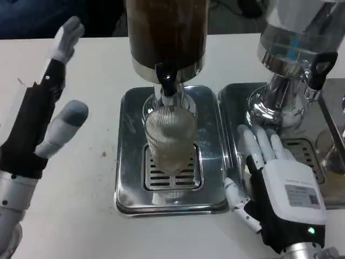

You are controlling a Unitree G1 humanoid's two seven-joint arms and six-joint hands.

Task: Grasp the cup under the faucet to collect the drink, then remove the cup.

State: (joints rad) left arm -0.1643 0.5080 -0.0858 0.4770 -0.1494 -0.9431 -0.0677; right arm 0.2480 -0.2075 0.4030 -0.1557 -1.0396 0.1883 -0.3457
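Cup [171, 141] upright under faucet [168, 82]

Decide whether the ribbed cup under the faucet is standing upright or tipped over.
Upright. The ribbed cup stands on the drip tray's grate, its mouth directly beneath the black faucet.

white table [97, 65], two steel trays [129, 151] side by side

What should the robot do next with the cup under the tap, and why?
Probably move the left hand right to the black faucet above the ribbed cup. The cup stands on the drip tray beneath the black faucet, and no hand holds it. The right hand lies open just beside the tray, while the left hand is raised and open.
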